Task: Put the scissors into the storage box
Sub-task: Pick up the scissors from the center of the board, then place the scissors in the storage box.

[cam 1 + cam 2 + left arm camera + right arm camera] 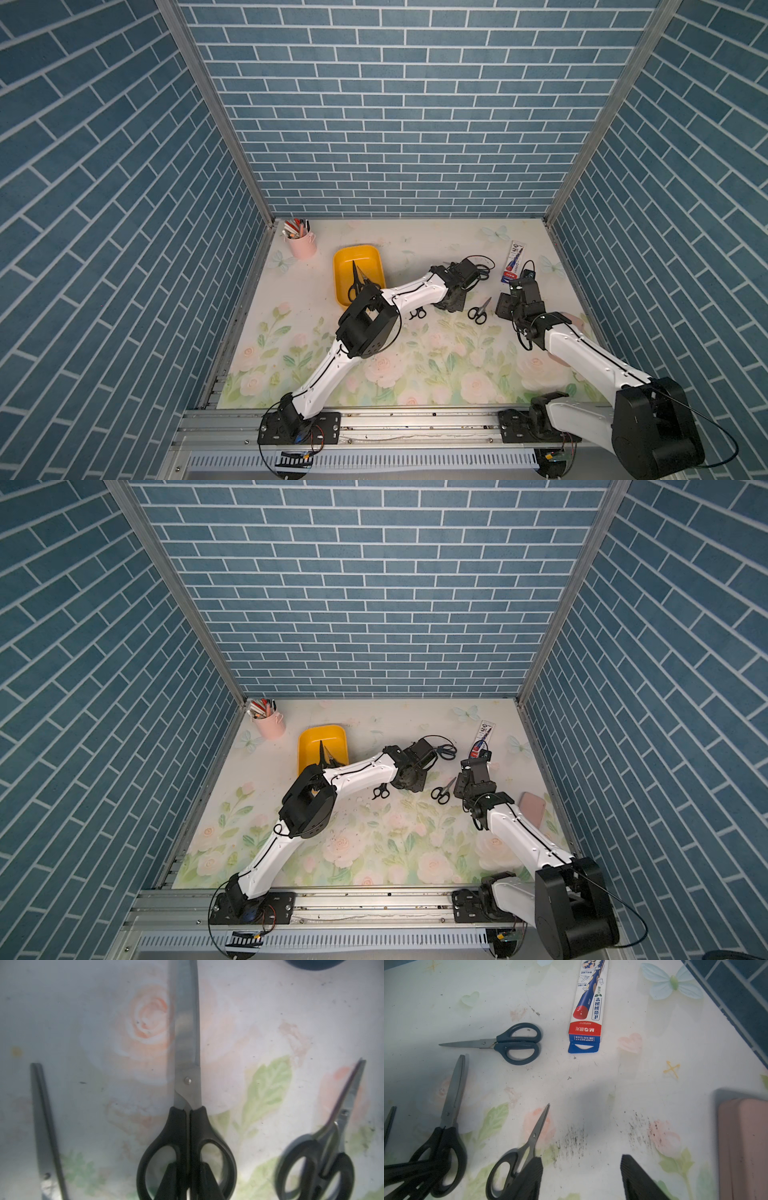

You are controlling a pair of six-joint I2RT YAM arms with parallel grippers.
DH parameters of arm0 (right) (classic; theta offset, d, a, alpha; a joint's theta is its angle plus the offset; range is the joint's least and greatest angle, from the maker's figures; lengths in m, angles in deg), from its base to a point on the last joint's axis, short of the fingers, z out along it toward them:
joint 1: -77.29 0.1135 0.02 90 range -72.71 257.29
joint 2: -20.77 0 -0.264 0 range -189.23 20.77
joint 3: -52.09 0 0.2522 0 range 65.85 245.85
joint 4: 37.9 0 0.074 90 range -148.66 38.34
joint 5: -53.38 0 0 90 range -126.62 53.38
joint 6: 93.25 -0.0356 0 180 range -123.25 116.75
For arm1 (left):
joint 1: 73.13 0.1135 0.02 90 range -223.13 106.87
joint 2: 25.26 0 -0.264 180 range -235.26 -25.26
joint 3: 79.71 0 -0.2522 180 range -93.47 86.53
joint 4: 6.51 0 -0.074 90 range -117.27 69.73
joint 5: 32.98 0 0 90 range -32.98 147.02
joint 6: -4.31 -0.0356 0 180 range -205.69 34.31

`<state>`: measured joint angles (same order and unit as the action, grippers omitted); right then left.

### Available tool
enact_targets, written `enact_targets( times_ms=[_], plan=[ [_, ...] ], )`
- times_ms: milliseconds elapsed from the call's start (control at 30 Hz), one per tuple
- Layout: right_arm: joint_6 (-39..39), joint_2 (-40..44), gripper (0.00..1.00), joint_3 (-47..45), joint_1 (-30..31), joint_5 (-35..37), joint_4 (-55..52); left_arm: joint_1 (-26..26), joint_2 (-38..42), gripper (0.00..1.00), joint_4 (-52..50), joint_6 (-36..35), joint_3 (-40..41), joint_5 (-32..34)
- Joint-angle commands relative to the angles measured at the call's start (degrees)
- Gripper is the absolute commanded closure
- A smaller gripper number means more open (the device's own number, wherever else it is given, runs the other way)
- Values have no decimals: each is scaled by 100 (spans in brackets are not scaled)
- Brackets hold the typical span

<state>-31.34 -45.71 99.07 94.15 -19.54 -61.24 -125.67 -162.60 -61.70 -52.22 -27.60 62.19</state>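
Two robot arms work over a flower-printed table (436, 365). On it stands the yellow storage box (360, 249), which already holds two pairs of scissors (356, 279) lying along its length. Four more pairs lie on the table to the right of the box. The left arm stretches well to the right of the box. There the left fingers (169, 1184) reach through the loops of the large black-handled scissors (188, 1084) and appear to pinch the two handle bars between them. The right fingers (529, 1180) are spread wide and hold nothing, poised just beside the small black-handled scissors (527, 1145), farther right of the box. The dark blue scissors (512, 1043) lie beyond them. The step in hand looks like the grasp of a third pair. The next move likely calls for a straight lift clear of the neighbouring pairs, a carry leftward to the box, and turning the long blades along the box's length before letting go.
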Motion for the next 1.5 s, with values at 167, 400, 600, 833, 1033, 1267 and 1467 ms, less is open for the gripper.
enact_targets(
  times_ms=[167, 400, 600, 833, 1033, 1267, 1467],
  plan=[
    [153, -113, 35, -49, -20, -143, 192, 112, 658, 100, -304, -156, 188, 534],
    [814, -692, 35, 455, -20, -396, 69, 219, 1271, 100, -380, -349, -29, 723],
    [947, -842, 32, 982, -67, -776, 85, 544, 1987, 100, -444, -373, 562, 992],
    [643, -1523, 45, 1546, -7, -1494, -1127, 1485, 3511, 100, -103, -368, 2577, 1198],
    [155, -1045, 46, 1144, 394, -1266, -1556, 2337, 4367, 100, 404, -453, 4250, 1126],
    [-122, -1303, 46, 1311, 752, -969, -1694, 2594, 4112, 100, 828, -646, 4641, 1209],
    [-557, -1774, 50, 1410, 820, -790, -1798, 2640, 3744, 84, 1083, -649, 4597, 1219]
  ],
)
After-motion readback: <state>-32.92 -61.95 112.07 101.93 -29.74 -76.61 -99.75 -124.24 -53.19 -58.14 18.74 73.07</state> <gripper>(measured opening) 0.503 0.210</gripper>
